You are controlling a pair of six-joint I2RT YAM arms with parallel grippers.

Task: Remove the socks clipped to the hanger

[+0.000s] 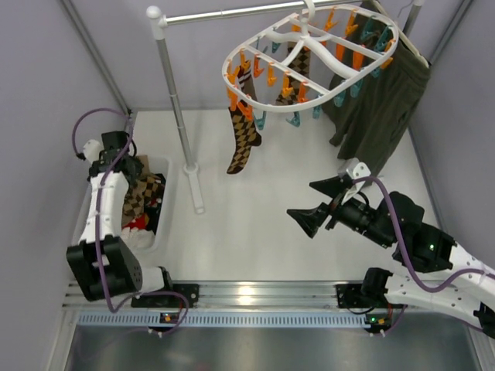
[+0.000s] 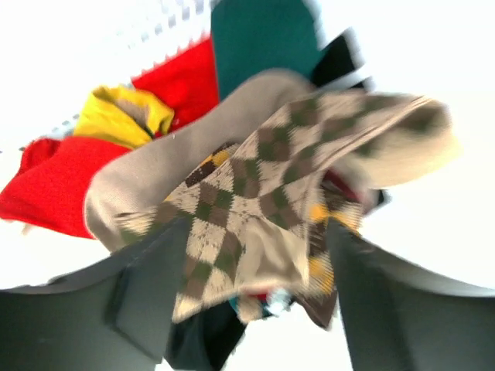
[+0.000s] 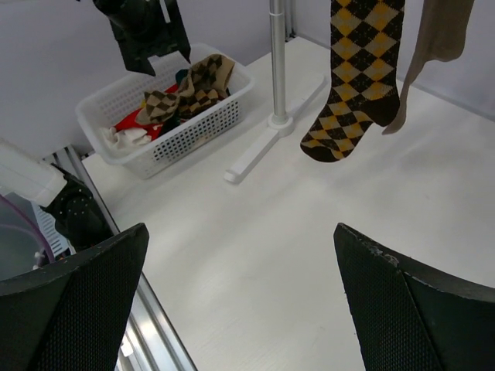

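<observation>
The left wrist view is blurred and bleached throughout; the left gripper [image 2: 255, 232] has its fingers [image 2: 147, 301] cut off by the bottom edge at 7 and 5 o'clock; whether they pinch the argyle sock [image 2: 255, 193] between them cannot be told; from above, those fingers are hidden under their own arm at 9 o'clock, which also covers much of the basket [image 1: 168, 209]; the hanger [image 1: 305, 35] loses its hook at the top edge at 12 o'clock and masks the top of the olive garment [image 1: 379, 100]; in the right wrist view the hanging sock [image 3: 352, 77] and the tan sock [image 3: 433, 31] are cropped at 1 o'clock.
</observation>
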